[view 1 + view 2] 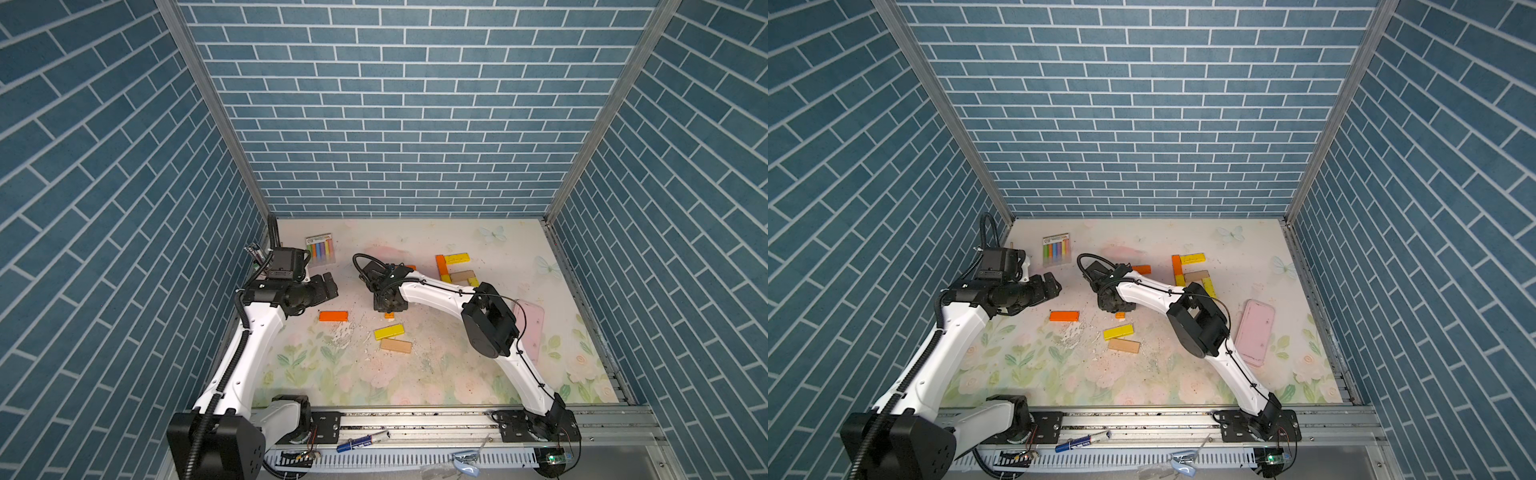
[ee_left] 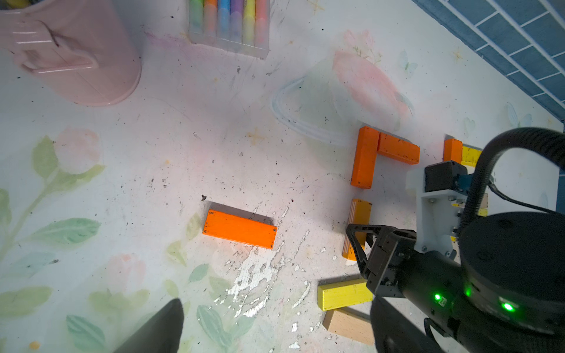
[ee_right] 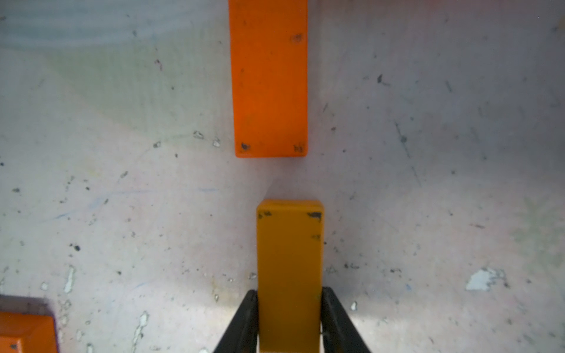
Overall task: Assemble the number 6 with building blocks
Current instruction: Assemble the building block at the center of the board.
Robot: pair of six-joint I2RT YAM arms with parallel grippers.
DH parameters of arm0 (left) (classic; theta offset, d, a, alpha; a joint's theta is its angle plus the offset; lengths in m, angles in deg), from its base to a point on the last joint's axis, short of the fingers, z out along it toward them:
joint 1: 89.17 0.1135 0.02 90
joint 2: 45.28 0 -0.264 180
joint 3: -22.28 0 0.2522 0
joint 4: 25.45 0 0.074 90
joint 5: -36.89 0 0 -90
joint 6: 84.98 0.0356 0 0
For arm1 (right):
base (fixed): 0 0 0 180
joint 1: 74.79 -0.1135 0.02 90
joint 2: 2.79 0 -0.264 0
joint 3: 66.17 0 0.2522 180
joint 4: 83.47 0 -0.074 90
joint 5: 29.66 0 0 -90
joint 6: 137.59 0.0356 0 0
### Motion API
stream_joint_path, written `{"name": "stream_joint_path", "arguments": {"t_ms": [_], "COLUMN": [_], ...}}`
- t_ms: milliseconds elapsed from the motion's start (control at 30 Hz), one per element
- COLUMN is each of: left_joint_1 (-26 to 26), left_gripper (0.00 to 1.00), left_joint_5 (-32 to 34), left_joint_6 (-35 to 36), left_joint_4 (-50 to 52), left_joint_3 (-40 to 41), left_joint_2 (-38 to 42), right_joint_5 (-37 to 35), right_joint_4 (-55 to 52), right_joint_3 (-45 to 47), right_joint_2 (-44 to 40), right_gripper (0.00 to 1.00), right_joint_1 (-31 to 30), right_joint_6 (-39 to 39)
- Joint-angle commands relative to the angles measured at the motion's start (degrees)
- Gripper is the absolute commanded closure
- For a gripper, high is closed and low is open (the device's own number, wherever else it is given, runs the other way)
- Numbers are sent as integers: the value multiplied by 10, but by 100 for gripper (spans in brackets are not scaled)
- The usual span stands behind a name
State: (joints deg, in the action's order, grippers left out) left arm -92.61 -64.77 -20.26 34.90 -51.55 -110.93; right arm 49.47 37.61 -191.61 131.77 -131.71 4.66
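Far left stands one pink cup (image 2: 70, 52), then one chalk pack (image 1: 320, 249). The left gripper (image 1: 330, 286) hangs spread wide and empty near one loose orange bar (image 1: 333, 316). Two orange bars (image 2: 365, 156) meet in an L. In line with one, a gap between, lies one amber bar (image 3: 289, 244), the right gripper (image 3: 289, 293) pinching its long sides. One yellow bar (image 1: 389, 332) and one tan bar (image 1: 395, 345) lie close together nearer the bases. The right arm (image 1: 436, 293) hides part of a far cluster (image 1: 1192, 258) showing five bars, and of one pink tray (image 1: 1256, 330).
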Motion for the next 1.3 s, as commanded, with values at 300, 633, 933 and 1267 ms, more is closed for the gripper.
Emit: {"name": "stream_joint_path", "arguments": {"t_ms": [300, 633, 933, 1267], "left_joint_1": [5, 5, 5, 6], "left_gripper": [4, 4, 4, 5], "left_joint_5": [-6, -11, -13, -16], "left_joint_6": [-7, -6, -7, -8], "left_joint_4": [-3, -4, -4, -5], "left_joint_3": [7, 7, 7, 7], "left_joint_2": [-6, -5, -5, -6], "right_joint_5": [4, 7, 5, 10], "right_joint_4": [-40, -47, -46, -48], "right_joint_3": [-46, -60, -62, -74], "right_joint_2": [42, 59, 62, 73], "right_gripper": [65, 65, 65, 65], "right_joint_1": [6, 7, 10, 10], "right_joint_6": [0, -3, -2, -2]}}
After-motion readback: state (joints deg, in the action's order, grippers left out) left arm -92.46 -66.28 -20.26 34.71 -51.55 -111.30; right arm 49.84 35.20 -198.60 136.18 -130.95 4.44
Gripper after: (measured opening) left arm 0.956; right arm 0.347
